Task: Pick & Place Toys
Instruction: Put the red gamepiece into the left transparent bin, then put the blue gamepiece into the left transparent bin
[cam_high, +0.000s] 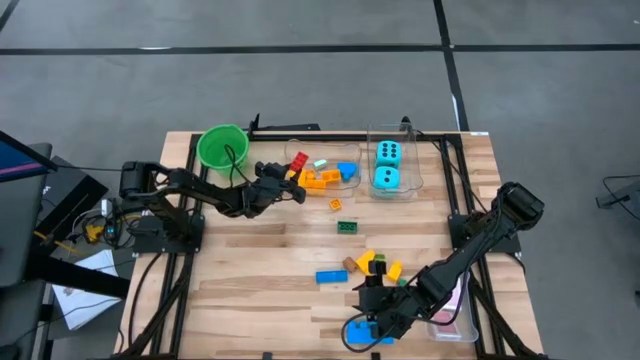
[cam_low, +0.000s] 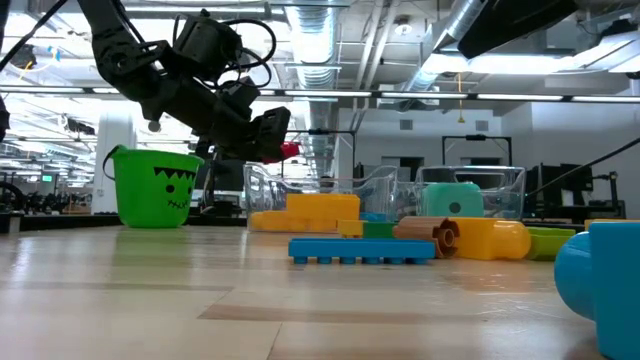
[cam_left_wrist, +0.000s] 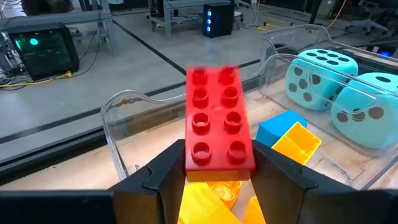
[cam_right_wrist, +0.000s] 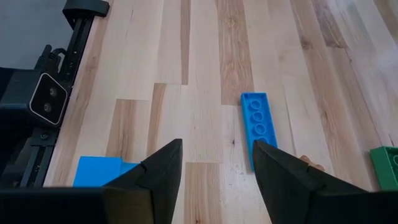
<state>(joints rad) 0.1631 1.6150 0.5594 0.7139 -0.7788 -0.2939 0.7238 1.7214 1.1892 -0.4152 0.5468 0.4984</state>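
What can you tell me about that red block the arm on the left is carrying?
The red block is a shiny plastic building brick, oblong, with eight round studs in two rows of four on its upper face. It sits between the left gripper's two dark fingers, which pinch its near end, so it sticks out forward, lifted off the table. It hangs over the clear plastic tub that already holds yellow, orange and blue blocks. The top studs look slightly blurred. Nothing else touches it.

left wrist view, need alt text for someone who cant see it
A red eight-stud block sits between the left gripper fingers, over a clear tub of yellow and blue blocks. Two cyan dice sit in a neighbouring tub.
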